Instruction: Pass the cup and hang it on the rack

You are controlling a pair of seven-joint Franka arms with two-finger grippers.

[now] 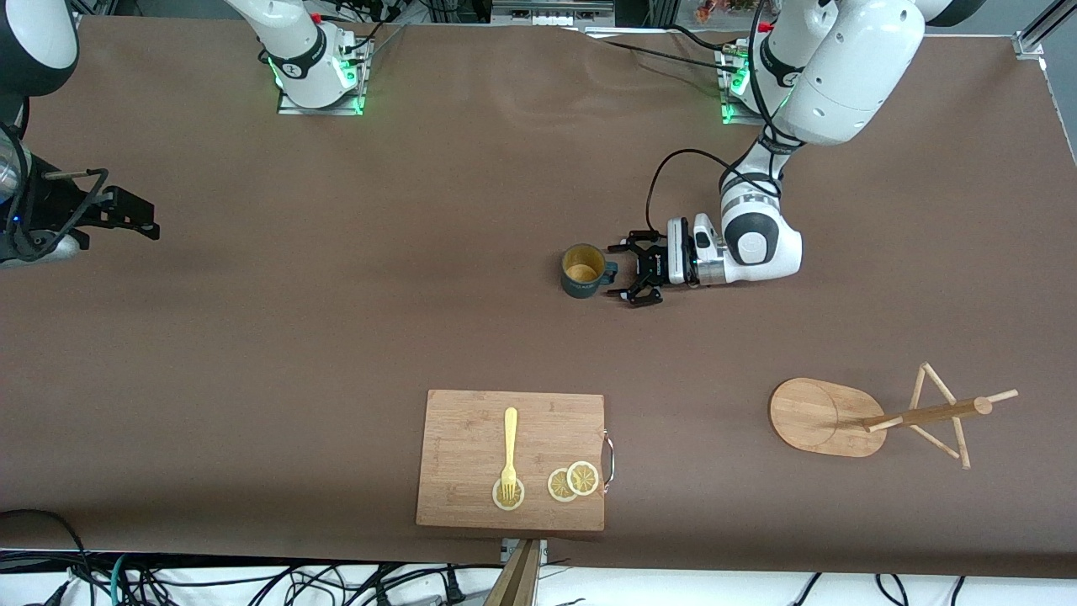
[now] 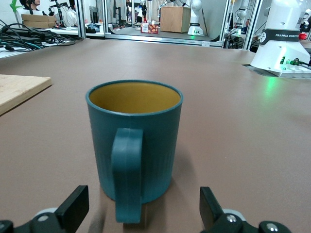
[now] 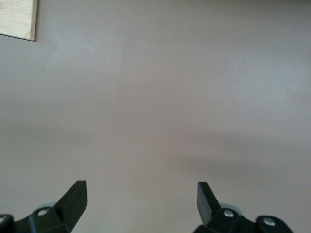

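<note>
The dark teal cup (image 1: 582, 271) stands upright near the middle of the table, its tan inside showing. Its loop handle points at my left gripper (image 1: 618, 272), which is low at the table and open. In the left wrist view the cup (image 2: 133, 141) fills the centre, and its handle lies just ahead of the gap of the left gripper (image 2: 143, 208), touching neither finger. The wooden rack (image 1: 829, 417) stands toward the left arm's end, nearer the front camera than the cup. My right gripper (image 1: 143, 220) waits open over bare table at the right arm's end and holds nothing (image 3: 141, 199).
A bamboo cutting board (image 1: 471, 421) lies near the table's front edge with a yellow fork (image 1: 509, 446) and lemon slices (image 1: 574, 481) on it. Its corner shows in the right wrist view (image 3: 17, 17). Both arm bases stand along the back edge.
</note>
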